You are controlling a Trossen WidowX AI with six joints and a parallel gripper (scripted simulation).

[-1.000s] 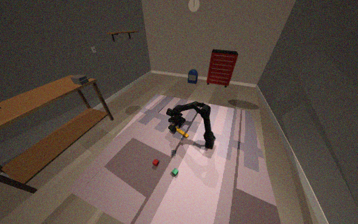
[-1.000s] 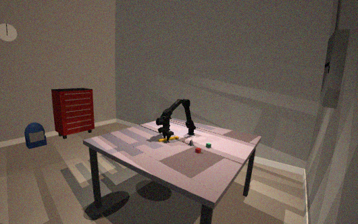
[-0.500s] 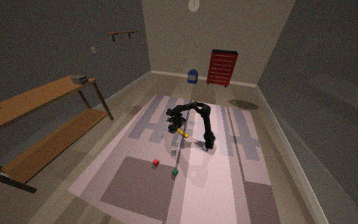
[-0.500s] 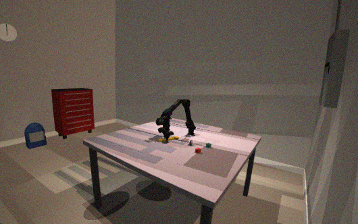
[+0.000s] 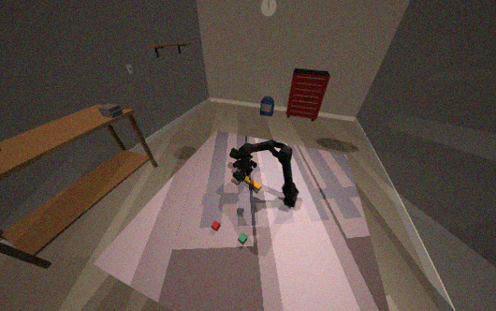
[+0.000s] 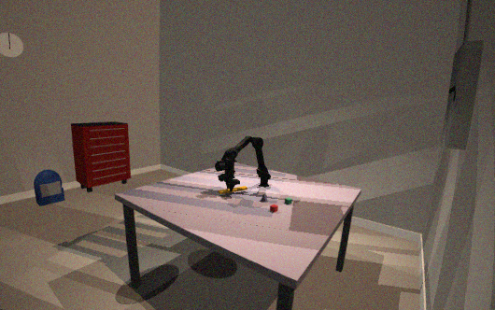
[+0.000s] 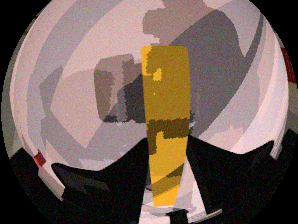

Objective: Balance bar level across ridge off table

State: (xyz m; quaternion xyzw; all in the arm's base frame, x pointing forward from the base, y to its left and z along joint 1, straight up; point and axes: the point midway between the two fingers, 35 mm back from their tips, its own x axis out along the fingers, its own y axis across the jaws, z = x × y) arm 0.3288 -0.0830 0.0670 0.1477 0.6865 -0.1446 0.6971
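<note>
The yellow bar (image 5: 254, 184) (image 6: 240, 189) (image 7: 167, 90) lies low at the table, away from the ridge; whether it touches the table top is hard to tell. My gripper (image 5: 243, 179) (image 6: 230, 189) (image 7: 166, 140) points down and is shut on the bar, one black finger on each side of it in the wrist view. The bar runs lengthwise away between the fingers. The small dark grey ridge (image 5: 240, 212) (image 6: 263, 198) stands on the table (image 5: 309, 262) (image 6: 261, 252), nearer the top camera than the bar, with nothing on it.
A red cube (image 5: 215, 226) (image 6: 274, 208) (image 7: 40, 160) and a green cube (image 5: 242, 238) (image 6: 289, 201) lie on the table near the ridge. The arm's base (image 5: 290, 197) (image 6: 264, 179) stands on the table, to the right of the bar. Striped shadows cross the table top.
</note>
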